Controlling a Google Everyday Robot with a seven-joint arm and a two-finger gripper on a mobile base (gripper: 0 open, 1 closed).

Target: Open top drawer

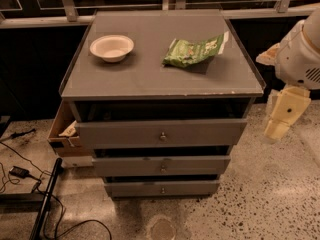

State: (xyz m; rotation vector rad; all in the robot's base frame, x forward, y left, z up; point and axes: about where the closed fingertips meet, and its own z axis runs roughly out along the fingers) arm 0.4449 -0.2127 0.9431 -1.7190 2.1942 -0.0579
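The gripper [276, 129] hangs low at the far right, over the speckled floor [270, 194]. Up and left of it, a green bag [195, 51] lies on the grey cabinet top [150, 76]; a white bowl [111, 47] sits farther left, well apart from the bag. Level with the gripper and across the cabinet, a cardboard box [61, 133] juts out. Below gripper height are two narrower drawers [200, 165], and at far left cables [20, 173] and a dark bar [45, 201] on the floor

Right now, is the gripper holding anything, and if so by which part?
Nothing is held. The gripper hangs right of the cabinet, apart from the top drawer and its knob.
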